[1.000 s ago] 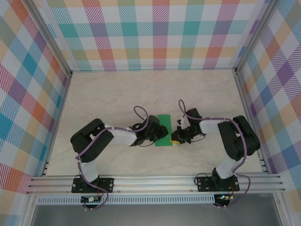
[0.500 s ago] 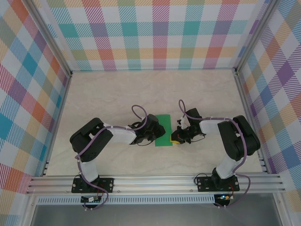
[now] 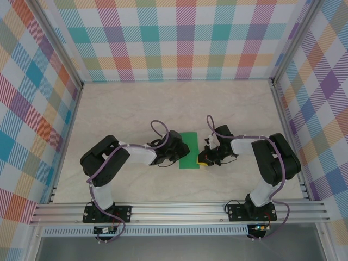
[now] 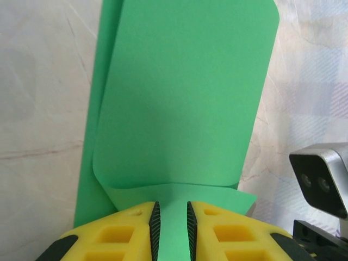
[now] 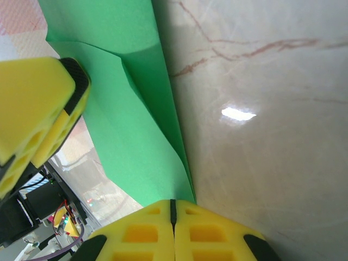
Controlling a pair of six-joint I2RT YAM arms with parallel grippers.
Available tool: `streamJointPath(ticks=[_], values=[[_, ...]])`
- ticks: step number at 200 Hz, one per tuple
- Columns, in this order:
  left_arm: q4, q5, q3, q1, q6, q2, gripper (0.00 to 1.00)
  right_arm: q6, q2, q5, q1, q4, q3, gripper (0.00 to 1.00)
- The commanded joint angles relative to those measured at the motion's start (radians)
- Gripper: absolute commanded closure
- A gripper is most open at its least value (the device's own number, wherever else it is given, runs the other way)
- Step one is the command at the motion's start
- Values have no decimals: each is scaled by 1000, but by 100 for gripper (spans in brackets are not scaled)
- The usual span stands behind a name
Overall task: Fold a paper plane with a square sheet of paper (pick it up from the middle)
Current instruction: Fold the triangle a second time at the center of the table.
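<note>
Left pincer: jaws part open, at a raised fold of the square sheet of paper. Top view: sheet flat on the counter, mid-field, at 3 o'clock of the left pincer. Right pincer: at the sheet's 3 o'clock edge, jaws fully together; whether paper is caught, cannot tell.
</note>
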Motion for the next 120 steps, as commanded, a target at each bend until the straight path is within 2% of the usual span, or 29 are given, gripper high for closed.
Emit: streamJointPath(ticks=[1, 120], values=[[-95, -84, 6, 60, 19, 12, 77, -27, 54, 101, 8, -30, -40, 94], [-107, -62, 7, 122, 54, 0, 77, -27, 55, 98, 9, -31, -38, 94]])
